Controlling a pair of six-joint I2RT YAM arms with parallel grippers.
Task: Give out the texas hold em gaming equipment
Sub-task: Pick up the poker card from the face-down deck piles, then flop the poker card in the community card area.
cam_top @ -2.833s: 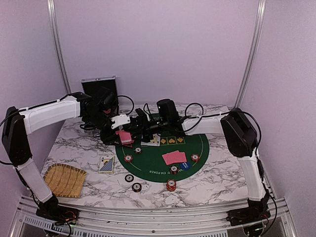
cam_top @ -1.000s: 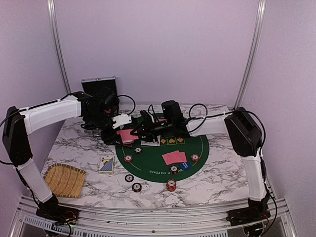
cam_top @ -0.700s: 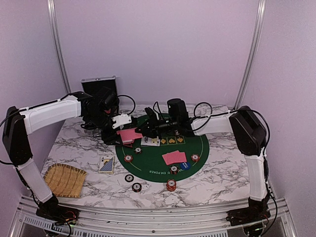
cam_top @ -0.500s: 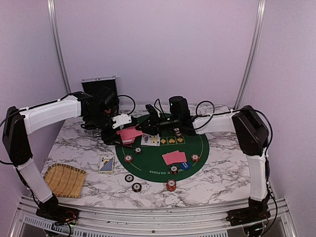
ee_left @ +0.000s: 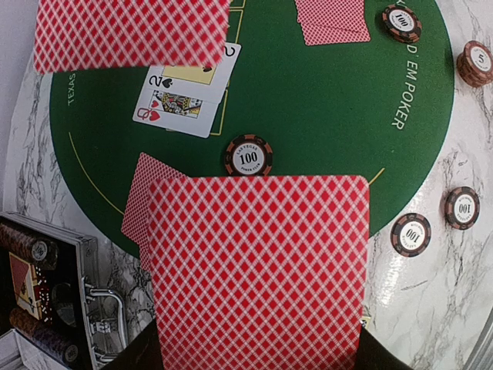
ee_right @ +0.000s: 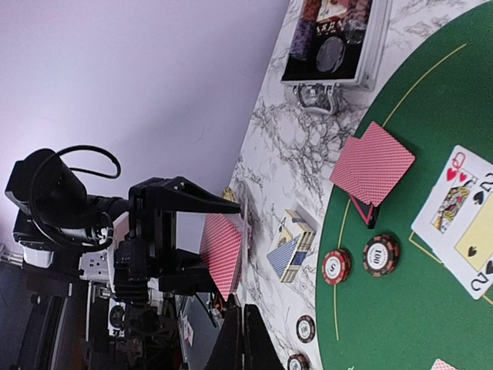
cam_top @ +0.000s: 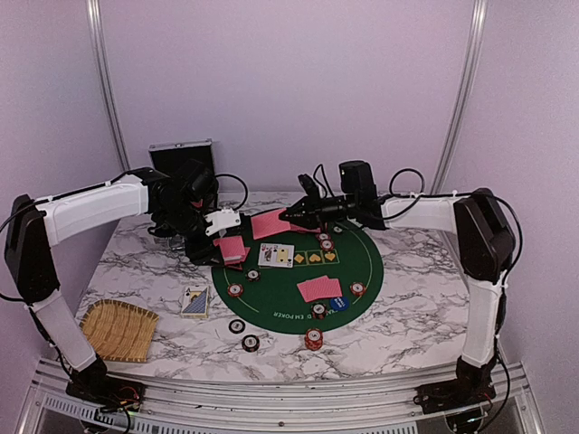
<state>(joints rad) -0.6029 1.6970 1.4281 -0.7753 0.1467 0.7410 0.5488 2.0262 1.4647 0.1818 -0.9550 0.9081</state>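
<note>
Left and right jaws each pinch red cards (ee_left: 258, 270) above green mat (cam_top: 362, 267), chips (ee_left: 248, 156).

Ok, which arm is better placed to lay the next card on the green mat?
Right, probably. The right gripper is shut on a single red-backed card above the green mat, near the face-up cards. The left gripper is holding the deck, so it is occupied.
</note>
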